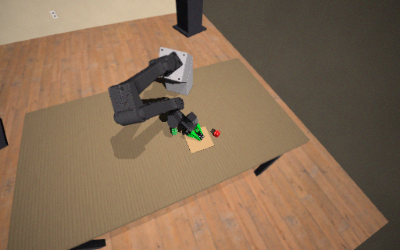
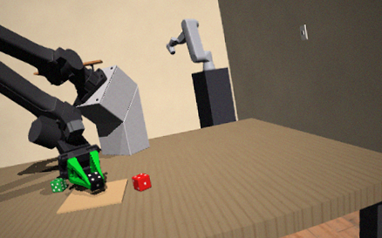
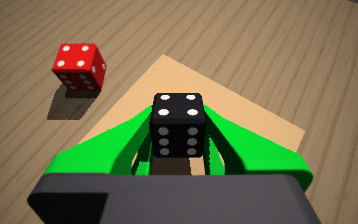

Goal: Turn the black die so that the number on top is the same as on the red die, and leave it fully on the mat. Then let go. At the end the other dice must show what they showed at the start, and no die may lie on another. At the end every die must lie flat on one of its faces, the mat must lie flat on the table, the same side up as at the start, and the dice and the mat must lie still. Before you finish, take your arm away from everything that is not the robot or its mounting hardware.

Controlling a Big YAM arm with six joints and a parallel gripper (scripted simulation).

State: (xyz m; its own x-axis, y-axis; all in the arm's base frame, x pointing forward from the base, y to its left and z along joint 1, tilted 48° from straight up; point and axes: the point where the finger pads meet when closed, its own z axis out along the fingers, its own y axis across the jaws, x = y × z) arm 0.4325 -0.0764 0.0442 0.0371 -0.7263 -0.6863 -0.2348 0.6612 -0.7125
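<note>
Here the claw (image 3: 178, 131) clamps the black die (image 3: 178, 125), its underside hidden above the mat (image 3: 250, 125)

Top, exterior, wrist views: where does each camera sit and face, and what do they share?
Top: high above, looking down at the table; whole arm shows.
Exterior: table height, off to one side, facing the mat; arm links and tool show.
Wrist: behind the tool, looking along the green fingers.
All share the black die and red die.
</note>
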